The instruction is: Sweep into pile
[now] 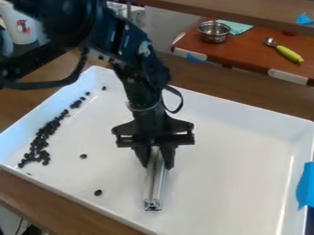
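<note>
Fingers point(142, 156) closed on a slim metallic bar point(155, 186), mid-tray; its long axis runs from them toward the near wall of the white tray point(227, 170). Main band of black beans point(40, 143) well apart from the bar, along the tray's side wall opposite the blue tape point(305, 186). Two stray beans point(83, 156) lie between bar and band, within the tray. Next push likely calls for the bar's long side facing that wall, strays first.
</note>
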Available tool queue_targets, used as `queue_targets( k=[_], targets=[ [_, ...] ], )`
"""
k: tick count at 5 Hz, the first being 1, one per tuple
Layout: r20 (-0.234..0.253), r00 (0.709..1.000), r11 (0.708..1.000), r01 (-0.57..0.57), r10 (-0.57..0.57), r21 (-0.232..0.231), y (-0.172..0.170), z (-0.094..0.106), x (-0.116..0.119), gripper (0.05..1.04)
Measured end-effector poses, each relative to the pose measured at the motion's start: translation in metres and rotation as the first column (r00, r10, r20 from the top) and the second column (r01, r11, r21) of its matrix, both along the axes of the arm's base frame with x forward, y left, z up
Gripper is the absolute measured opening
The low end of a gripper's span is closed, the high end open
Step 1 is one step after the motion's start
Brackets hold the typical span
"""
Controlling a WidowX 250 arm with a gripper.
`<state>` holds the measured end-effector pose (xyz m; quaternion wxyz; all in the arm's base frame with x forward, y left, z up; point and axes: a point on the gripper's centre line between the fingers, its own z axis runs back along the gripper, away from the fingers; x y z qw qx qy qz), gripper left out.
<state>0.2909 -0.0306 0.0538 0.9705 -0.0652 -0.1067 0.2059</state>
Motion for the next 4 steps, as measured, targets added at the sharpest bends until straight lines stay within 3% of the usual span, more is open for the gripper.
queue_targets(
  k=[1,2,4],
  targets=[
    [0.074,0.996,0.998,0.047,-0.050,0.039,0.012,-0.001,0.000,0.378],
    [0.103,0.991,0.994,0.073,-0.081,0.075,0.035,-0.002,0.000,0.378],
    [0.094,0.985,0.981,0.130,-0.144,0.141,0.086,-0.003,-0.007,0.378]
  ],
)
